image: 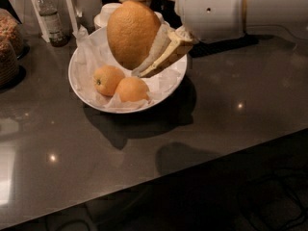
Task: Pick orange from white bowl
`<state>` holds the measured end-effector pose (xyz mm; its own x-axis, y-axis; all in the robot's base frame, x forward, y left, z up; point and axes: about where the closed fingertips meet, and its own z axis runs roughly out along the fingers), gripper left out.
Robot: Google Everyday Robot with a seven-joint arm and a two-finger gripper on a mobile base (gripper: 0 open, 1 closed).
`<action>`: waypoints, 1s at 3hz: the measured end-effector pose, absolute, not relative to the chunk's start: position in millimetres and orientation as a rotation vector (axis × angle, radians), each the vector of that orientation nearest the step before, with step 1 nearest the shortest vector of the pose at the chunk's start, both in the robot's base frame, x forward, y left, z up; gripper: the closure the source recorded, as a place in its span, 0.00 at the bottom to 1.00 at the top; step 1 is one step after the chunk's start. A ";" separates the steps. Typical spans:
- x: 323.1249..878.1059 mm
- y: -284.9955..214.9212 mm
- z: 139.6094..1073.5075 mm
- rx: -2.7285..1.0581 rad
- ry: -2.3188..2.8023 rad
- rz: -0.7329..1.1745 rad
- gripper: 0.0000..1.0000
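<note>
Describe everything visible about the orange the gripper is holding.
The large round yellow-orange fruit with dimpled peel looks whole. It hangs clear above the wide white paper-lined bowl, touching neither it nor the two oranges lying inside. The robot's cream two-finger gripper holds it, jaws shut against its top and lower right side.
</note>
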<state>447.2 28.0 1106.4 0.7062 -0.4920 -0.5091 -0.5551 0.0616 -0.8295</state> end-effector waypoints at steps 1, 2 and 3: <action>446.9 28.0 1106.9 -1.574 0.879 0.057 1.00; 441.2 33.4 1113.8 -1.562 0.859 0.076 1.00; 419.3 32.5 1128.7 -1.440 0.761 0.210 1.00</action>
<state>419.3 32.5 1128.7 0.7524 -0.3080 -0.5822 -0.5628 0.1586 -0.8112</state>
